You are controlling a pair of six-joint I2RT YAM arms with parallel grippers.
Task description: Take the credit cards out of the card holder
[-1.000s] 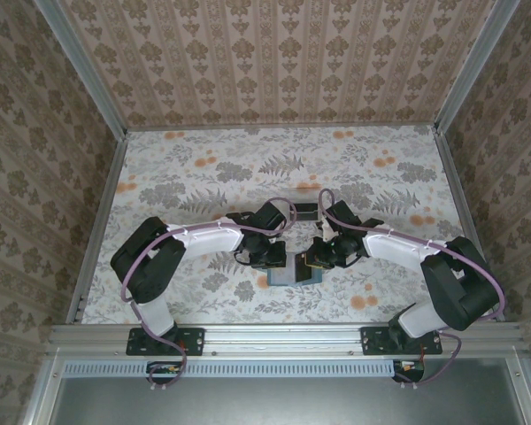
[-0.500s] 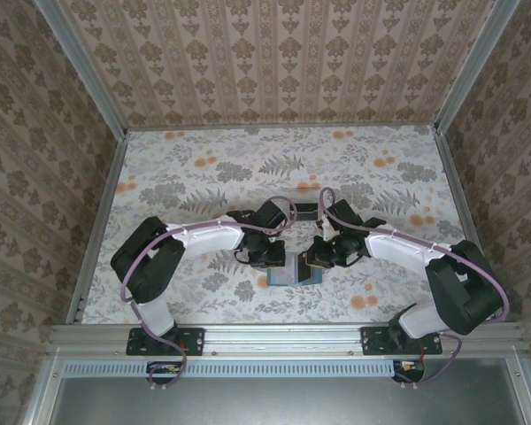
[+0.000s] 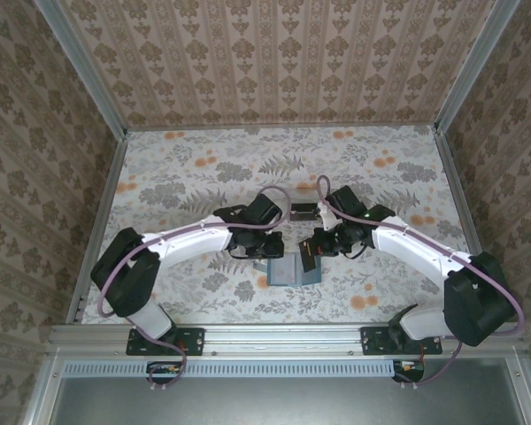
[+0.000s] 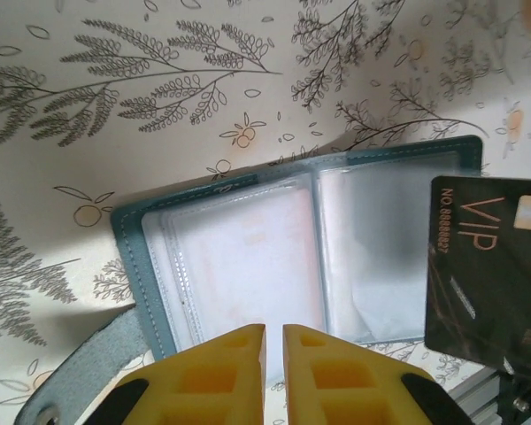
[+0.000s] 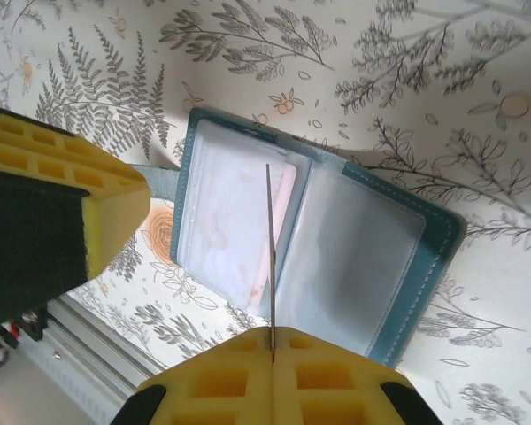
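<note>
Floral paper covers the tabletop (image 3: 186, 186), and patterned wallpaper closes it in on three sides. On it the card holder (image 4: 248, 257) lies spread open and flat between the two arms, its clear pockets facing up, which we judge is what lets a card slide out sideways.

Our right gripper (image 5: 272, 341) is clamped on the dark grey card (image 4: 487, 274), which its own wrist camera sees edge-on as a thin line above the holder's fold. We read that card as lifted clear of its pocket and held just over the right half. Gold letters on it spell "VIP", and beside them runs a line beginning "NO.8888"; its last digits are too small for us to vouch for.

Our left gripper (image 4: 274, 354) hovers at the holder's near edge with its jaws drawn to a narrow slit and nothing seen between them. A pinkish card (image 5: 239, 221) sits in the other pocket, not yet taken out.
</note>
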